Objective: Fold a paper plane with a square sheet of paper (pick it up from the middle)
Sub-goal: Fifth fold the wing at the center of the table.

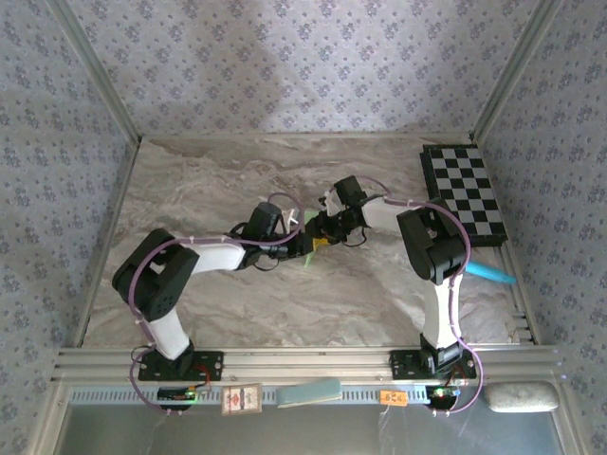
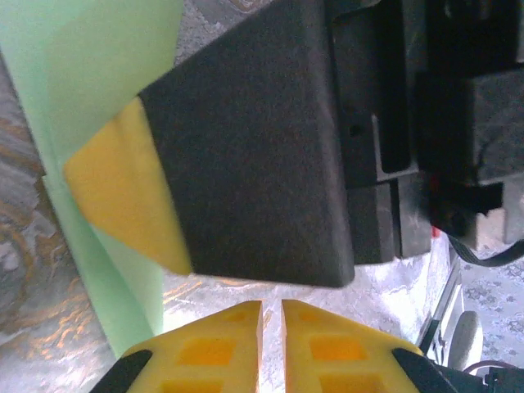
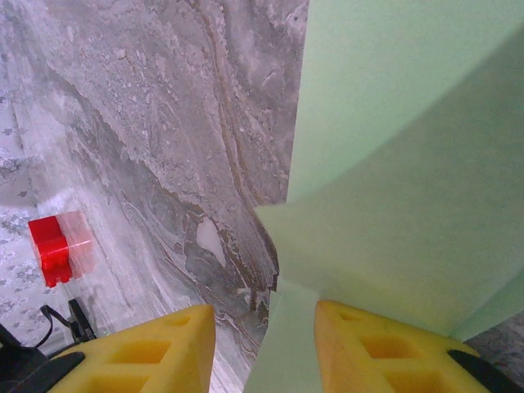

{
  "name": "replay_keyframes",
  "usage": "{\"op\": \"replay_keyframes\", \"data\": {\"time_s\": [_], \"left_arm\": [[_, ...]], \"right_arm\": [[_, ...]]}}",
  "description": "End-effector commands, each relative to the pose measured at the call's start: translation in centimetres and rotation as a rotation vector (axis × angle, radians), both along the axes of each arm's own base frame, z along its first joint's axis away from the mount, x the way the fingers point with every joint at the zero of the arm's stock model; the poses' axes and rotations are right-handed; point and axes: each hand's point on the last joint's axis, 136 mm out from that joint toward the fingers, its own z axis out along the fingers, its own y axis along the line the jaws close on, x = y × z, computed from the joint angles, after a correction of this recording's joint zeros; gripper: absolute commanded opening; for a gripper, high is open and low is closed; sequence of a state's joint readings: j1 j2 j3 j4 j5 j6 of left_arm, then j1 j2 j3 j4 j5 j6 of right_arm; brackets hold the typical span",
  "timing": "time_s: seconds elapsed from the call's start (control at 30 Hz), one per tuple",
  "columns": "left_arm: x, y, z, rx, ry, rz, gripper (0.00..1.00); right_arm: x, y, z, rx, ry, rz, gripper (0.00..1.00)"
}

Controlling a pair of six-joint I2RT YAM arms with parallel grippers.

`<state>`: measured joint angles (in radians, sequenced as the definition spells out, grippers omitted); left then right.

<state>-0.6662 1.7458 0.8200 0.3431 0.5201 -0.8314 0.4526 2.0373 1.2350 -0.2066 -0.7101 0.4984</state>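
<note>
Clenched nearly tight at the left pincer [image 2: 272, 315], with just a slit between the yellow tips. Directly ahead of it, under a yellow pad [image 2: 123, 201] on a black finger of the other arm: the paper plane [image 2: 90, 74], pale green and folded, lying on the marbled worktop [image 2: 24, 270]. Impossible to tell whether pad and paper touch.

Released at the right pincer [image 3: 264, 327], fingers apart and straddling a narrow green flap. Beyond those fingers and to their right, broad green folds, layer over layer, with one straight edge leading away from the pincer. To the left of the right pincer, bare grey marbling and, farther off near the edge, a small red block [image 3: 51, 250].

From above, both pincers tip to tip near the middle of the worktop, with a sliver of green poking out just beneath them. Well off to the right of the right pincer, a chequered board [image 1: 465, 194]. Nearer, beside that arm's elbow, a light-blue strip [image 1: 488, 275].
</note>
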Motion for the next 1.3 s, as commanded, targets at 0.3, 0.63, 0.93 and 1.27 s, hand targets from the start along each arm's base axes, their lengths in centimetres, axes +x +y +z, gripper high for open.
{"op": "replay_keyframes", "data": {"time_s": [0.3, 0.63, 0.93, 1.27], "left_arm": [[-0.4, -0.3, -2.8, 0.098, 0.01, -0.033, 0.11], [-1.4, 0.3, -4.4, 0.128, 0.04, -0.03, 0.08], [-2.2, 0.6, -5.4, 0.141, 0.06, -0.025, 0.04], [-2.6, 1.1, -6.3, 0.17, 0.08, -0.016, 0.01]], "right_arm": [[-0.6, -0.8, -2.4, -0.081, 0.048, 0.001, 0.38], [-0.7, -1.0, -2.8, -0.1, 0.064, -0.005, 0.37], [-0.8, -1.3, -3.3, -0.122, 0.078, -0.014, 0.31], [-0.8, -1.6, -3.7, -0.151, 0.089, -0.024, 0.22]]}}
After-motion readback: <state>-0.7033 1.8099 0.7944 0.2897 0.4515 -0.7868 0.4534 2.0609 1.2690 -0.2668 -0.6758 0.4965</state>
